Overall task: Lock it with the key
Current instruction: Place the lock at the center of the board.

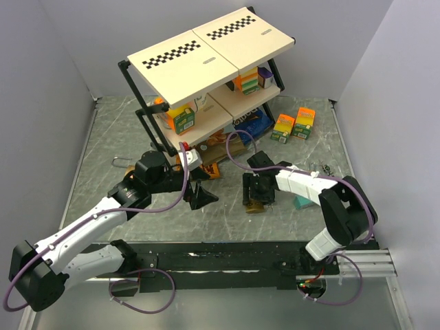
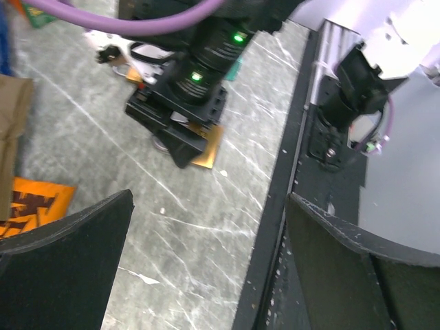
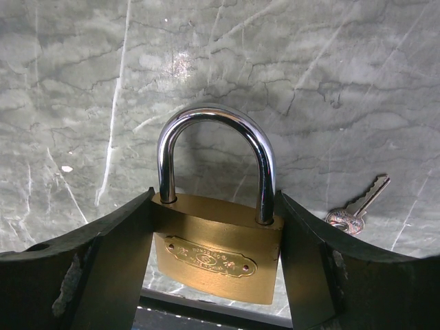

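While the right gripper pinched the brass padlock by its body, a key lay nearby and the left gripper hung spread wide.

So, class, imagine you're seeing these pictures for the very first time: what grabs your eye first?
The brass padlock, shackle upright, clamped between the right fingers, fills the right wrist view. A small key lies on the marbled table beside it. At the back stands a shelf with checkered strips on top.
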{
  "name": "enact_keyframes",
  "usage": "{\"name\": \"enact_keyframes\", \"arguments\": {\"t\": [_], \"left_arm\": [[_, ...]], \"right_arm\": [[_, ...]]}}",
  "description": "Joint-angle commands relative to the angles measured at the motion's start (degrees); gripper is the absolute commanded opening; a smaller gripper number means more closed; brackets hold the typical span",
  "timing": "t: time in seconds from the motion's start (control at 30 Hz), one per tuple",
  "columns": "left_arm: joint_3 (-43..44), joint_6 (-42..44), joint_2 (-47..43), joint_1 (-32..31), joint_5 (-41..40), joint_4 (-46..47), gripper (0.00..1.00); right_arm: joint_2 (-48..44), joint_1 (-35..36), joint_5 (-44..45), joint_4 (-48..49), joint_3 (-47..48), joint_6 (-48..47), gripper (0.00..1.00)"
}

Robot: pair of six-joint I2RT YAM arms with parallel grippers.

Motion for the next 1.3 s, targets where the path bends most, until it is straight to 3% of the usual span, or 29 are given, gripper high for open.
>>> {"name": "enact_keyframes", "arguments": {"t": [0.0, 0.1, 0.33, 0.57, 0.7, 0.9, 1.03, 1.27], "left_arm": [[-0.7, 0.7, -1.9, 0.4, 5.4, -0.2, 0.96], [-1.5, 0.6, -4.1, 0.5, 4.5, -0.1, 0.96], [1.1, 2.7, -6.2, 1.1, 3.3, -5.9, 0.96], [5.7, 3.4, -9.4, 3.8, 3.6, -14.1, 0.96], [8.1, 0.3, -10.7, 4.9, -1.3, -20.0, 0.96], [12.2, -0.8, -11.2, 12.5, -3.7, -30.5, 0.96], [11.8, 0.6, -14.7, 18.3, -8.4, -32.3, 0.96], [12.6, -1.5, -15.0, 29.9, -8.5, -36.2, 0.96]], "right_arm": [[1.8, 0.1, 1.0, 1.2, 2.6, 1.9, 0.5], [2.4, 0.0, 1.2, 0.9, 3.1, 2.6, 0.69], [3.4, -0.5, 1.6, -0.1, 5.3, 2.8, 0.9], [0.9, -1.2, 0.8, -0.6, 6.2, 1.9, 0.9], [-2.9, -1.9, -0.5, -0.7, 8.1, 0.8, 0.92], [-8.2, -3.5, -0.3, 0.9, 13.2, -4.8, 0.95], [-11.2, -4.1, 0.3, 2.8, 16.5, -8.8, 0.98], [-16.3, -4.1, 3.5, 6.3, 19.6, -15.8, 0.99]]}}
